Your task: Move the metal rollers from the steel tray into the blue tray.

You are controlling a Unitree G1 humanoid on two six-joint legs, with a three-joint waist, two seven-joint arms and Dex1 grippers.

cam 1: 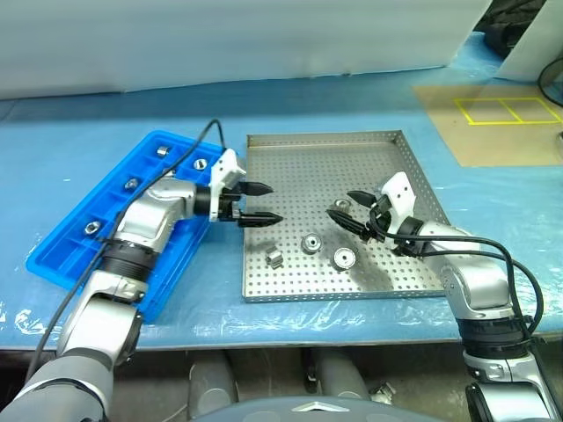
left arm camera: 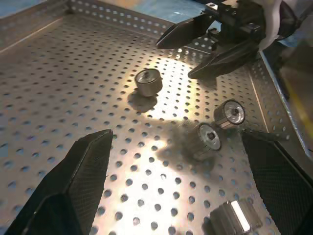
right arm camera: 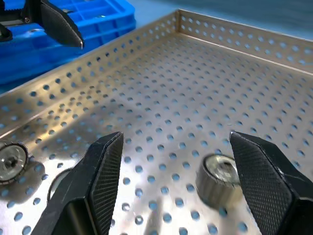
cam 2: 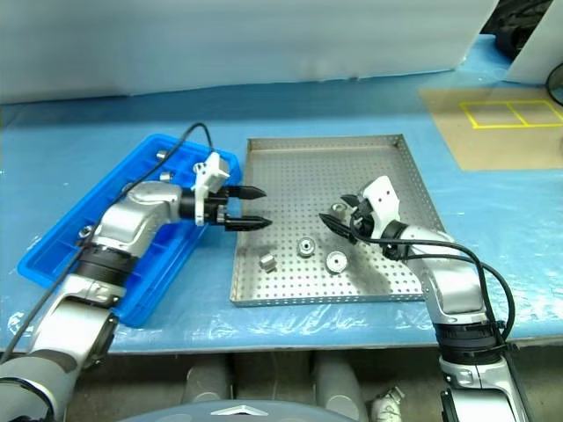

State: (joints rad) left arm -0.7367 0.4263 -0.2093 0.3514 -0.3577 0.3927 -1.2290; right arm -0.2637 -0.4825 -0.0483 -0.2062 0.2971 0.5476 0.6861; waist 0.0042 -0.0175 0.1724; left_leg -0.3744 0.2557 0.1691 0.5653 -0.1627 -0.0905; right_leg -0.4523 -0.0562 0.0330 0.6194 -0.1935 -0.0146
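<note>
1. The steel tray (cam 1: 387,176) lies under both grippers; the blue tray (cam 1: 66,251) sits behind the left gripper (cam 1: 260,203)
2. The left gripper is wide open and holds nothing
3. The right gripper (cam 1: 345,209) is open too, empty, with one roller (right arm camera: 219,177) lying between its fingers
4. Four metal rollers (cam 1: 310,243) lie between the two grippers. They look small, hard and smooth, so they may slip or roll; pinch the round sides

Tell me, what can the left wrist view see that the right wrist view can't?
Left wrist view alone: the right gripper, open. Right wrist view alone: the blue tray. Both: the steel tray with its holey floor, and rollers lying on it.
</note>
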